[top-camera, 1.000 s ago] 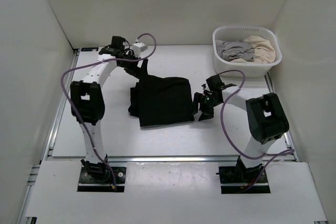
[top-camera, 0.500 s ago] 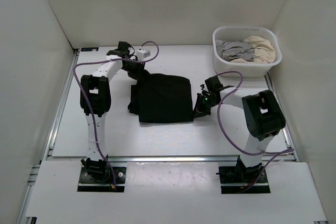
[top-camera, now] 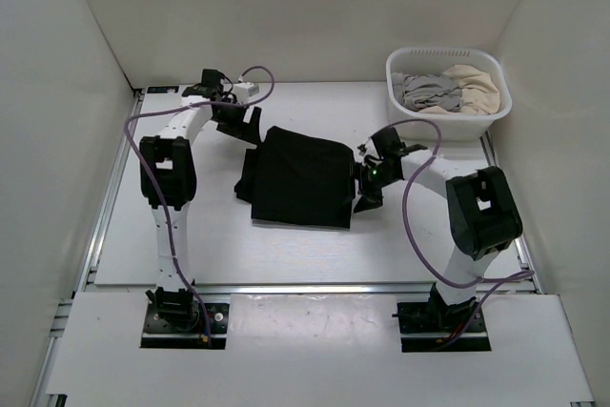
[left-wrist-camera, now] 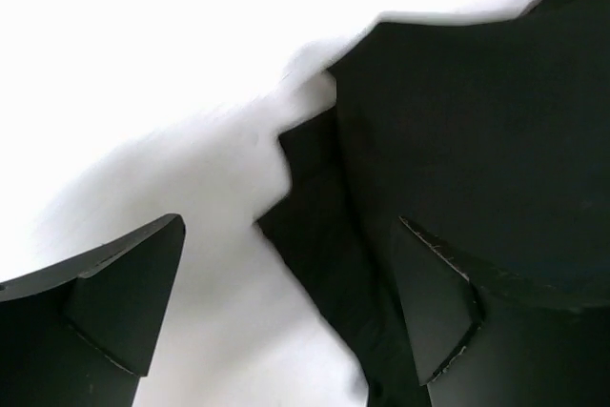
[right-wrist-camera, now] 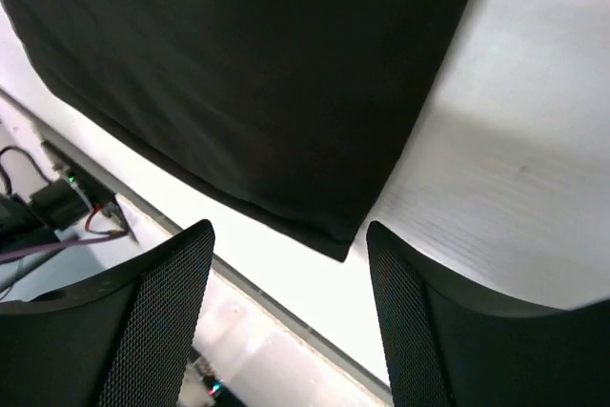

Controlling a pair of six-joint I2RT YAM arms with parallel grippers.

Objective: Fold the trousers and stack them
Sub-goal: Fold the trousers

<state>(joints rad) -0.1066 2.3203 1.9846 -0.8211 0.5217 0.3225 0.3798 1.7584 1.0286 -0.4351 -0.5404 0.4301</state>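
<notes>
**Top external.** Trousers [top-camera: 303,181]: black, folded to a rough rectangle and lying mid-bench [top-camera: 191,235]. The left edge is uneven, with a lower layer sticking out. Bare bench shows on every side, widest toward the right.
Left pincer [top-camera: 246,127]: just beside the trousers' far-left corner; its spread cannot be read from here.
Right pincer [top-camera: 364,186]: at the trousers' right edge, with a small green light showing.
Basket [top-camera: 400,92]: white, in the far-right corner, holding grey and beige cloth, well apart from the trousers.

**Left wrist.** The view is blurred. The pincer is wide, with nothing gripped. The black fabric edge lies below, between the fingers [left-wrist-camera: 124,302]. The right finger is hard to separate from the cloth.

**Right wrist.** The pincer is wide and holds nothing, above a corner of the trousers. The bench edge runs diagonally. Cabling [right-wrist-camera: 38,207] is cut off at the left border.
</notes>
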